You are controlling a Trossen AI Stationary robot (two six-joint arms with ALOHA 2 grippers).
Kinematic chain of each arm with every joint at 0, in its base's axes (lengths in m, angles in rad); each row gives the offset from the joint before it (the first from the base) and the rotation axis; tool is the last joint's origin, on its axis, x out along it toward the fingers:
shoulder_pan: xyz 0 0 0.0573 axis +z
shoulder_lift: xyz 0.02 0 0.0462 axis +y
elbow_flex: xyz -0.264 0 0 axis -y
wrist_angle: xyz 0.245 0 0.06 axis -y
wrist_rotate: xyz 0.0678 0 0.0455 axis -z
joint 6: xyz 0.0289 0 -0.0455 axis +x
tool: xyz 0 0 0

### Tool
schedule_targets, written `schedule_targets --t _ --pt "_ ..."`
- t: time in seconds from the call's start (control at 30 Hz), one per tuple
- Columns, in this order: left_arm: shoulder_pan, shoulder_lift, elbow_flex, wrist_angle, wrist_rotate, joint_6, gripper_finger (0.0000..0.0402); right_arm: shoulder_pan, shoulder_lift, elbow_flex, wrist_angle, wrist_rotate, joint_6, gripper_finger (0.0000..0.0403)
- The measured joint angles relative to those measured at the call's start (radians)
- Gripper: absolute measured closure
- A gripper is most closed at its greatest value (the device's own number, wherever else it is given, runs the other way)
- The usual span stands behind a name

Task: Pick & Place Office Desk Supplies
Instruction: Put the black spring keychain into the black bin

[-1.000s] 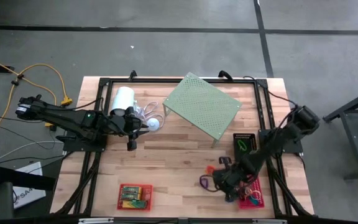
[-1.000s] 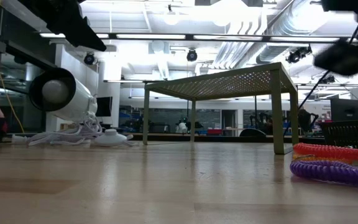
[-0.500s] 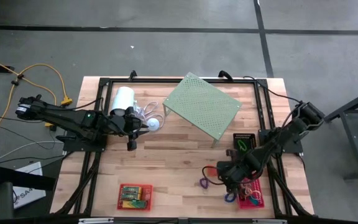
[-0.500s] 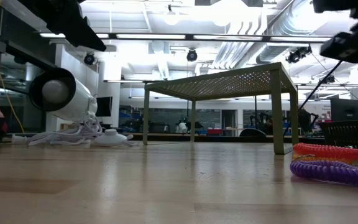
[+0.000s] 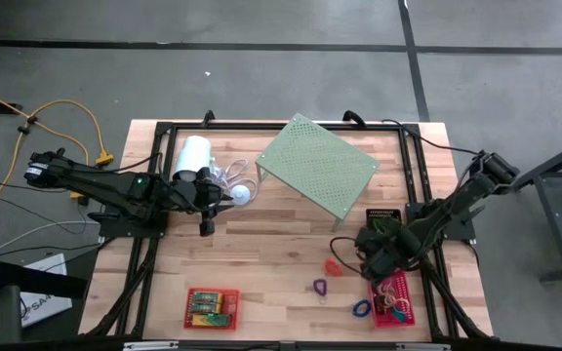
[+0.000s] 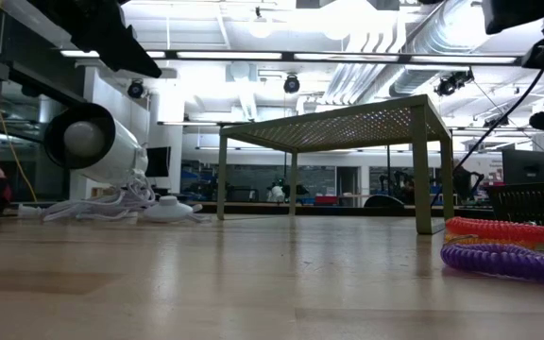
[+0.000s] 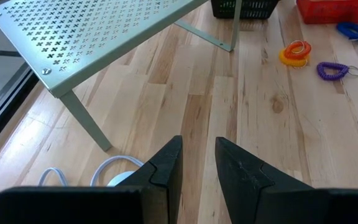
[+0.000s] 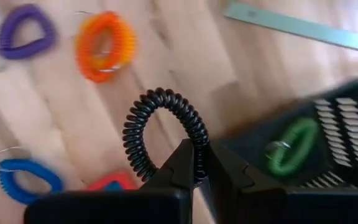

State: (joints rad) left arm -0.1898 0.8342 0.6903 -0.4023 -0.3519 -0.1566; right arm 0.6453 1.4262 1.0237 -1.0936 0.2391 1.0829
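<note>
Low in the right wrist frame, the right gripper (image 8: 199,163) pinches a black coil loop (image 8: 160,134) hanging beside the black basket (image 8: 328,146), where a green coil (image 8: 293,147) lies. Best carry it squarely over the basket before releasing. Farther off, upper left, sit orange (image 8: 105,45) and purple coils (image 8: 25,31). The left gripper (image 5: 205,223) waits mid-left, fingers slightly parted, empty

two dark jointed arms with black wedge-shaped jaws and thin cables.
</note>
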Motion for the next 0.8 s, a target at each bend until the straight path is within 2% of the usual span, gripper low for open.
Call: schedule_targets --t 0.2,0.37,0.67,0.8 --pt "0.0 0.0 0.0 0.0 0.0 0.0 0.0313 -0.007 -0.012 0.0 -0.137 0.024 0.062 0.0375" --pt "0.0 0.0 0.0 0.0 0.0 0.0 0.0313 -0.025 -0.013 -0.042 -0.165 0.021 0.066 0.0374" --pt "0.0 0.0 0.0 0.0 0.0 0.0 0.0313 -0.074 -0.08 -0.17 -0.143 0.013 0.107 0.0373" --pt "0.0 0.0 0.0 0.0 0.0 0.0 0.0313 -0.085 -0.115 -0.237 -0.074 -0.043 0.135 0.0372"
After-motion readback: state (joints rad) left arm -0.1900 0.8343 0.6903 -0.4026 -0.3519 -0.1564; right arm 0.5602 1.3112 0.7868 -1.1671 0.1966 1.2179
